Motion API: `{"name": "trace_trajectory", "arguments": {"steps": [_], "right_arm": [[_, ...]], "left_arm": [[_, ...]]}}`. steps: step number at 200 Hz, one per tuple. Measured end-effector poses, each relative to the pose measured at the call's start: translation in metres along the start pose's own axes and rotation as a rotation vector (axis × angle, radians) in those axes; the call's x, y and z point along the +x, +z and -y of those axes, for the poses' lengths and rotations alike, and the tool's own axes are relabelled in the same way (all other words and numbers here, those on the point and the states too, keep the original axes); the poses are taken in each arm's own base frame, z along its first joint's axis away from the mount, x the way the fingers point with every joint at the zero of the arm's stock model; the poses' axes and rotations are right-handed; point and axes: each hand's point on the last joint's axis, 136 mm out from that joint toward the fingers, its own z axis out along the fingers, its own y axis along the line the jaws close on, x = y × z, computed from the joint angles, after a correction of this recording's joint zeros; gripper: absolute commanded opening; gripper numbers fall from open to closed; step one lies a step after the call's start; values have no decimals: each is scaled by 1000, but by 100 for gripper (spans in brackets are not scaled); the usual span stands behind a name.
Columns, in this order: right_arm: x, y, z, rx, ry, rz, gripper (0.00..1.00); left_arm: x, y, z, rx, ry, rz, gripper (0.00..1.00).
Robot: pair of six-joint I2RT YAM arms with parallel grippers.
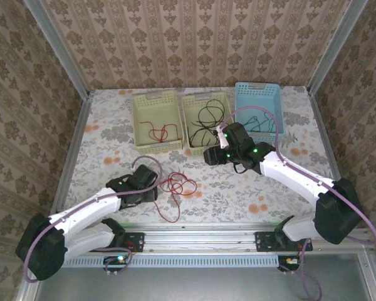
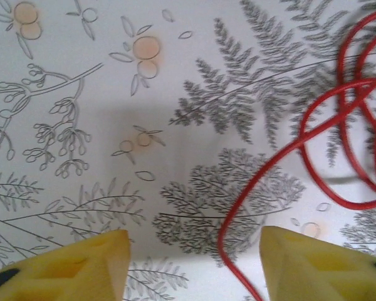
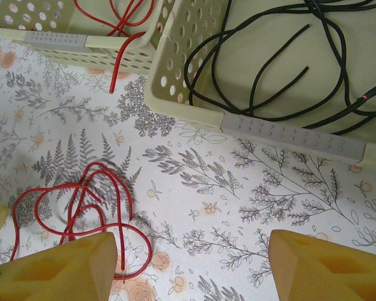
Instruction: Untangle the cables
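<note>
Thin, round red cable (image 1: 179, 184) with a smooth, glossy skin, on the flowered tablecloth (image 1: 106, 135) between the two arms, to the near side of the baskets. Coiled in several loose, overlapping loops, with one free tail running toward the near edge, so the long axis goes roughly from far to near. Left gripper (image 2: 194, 263) with yellow, wedge-shaped fingers set wide apart, gripping nothing; one red strand curving on the cloth between the tips. Right gripper (image 3: 188, 269) also spread wide and empty, above the cloth just to the near side of the middle basket (image 3: 288, 132). Cream plastic, walls pierced with round holes, a grey strip on the near rim; inside, a matte black cable (image 3: 263, 69) in wide curves. In the left basket (image 3: 56, 39), a second red cable (image 3: 116, 22), one end hanging over the near rim. At far right, a pale blue basket (image 1: 258, 94) with a teal cable (image 1: 261, 122).
</note>
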Motion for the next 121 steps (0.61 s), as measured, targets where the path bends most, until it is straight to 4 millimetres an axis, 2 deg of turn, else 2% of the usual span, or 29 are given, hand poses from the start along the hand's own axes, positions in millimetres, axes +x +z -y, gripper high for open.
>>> {"name": "trace_trajectory", "arguments": {"steps": [48, 70, 85, 98, 108, 121], "right_arm": [[0, 0, 0, 0, 0, -1, 66], [0, 0, 0, 0, 0, 0, 66], [-1, -1, -1, -1, -1, 3, 66], [-4, -2, -1, -3, -2, 8, 66], [-5, -2, -2, -3, -2, 12, 66], [-6, -3, -2, -4, -3, 14, 67]], "left_arm": [[2, 16, 10, 25, 23, -57, 50], [4, 23, 13, 21, 40, -84, 45], [3, 24, 11, 5, 44, -94, 33], [2, 25, 8, -22, 47, -100, 12], [-1, 26, 8, -30, 38, -99, 1], [-4, 26, 9, -41, 43, -100, 0]]}}
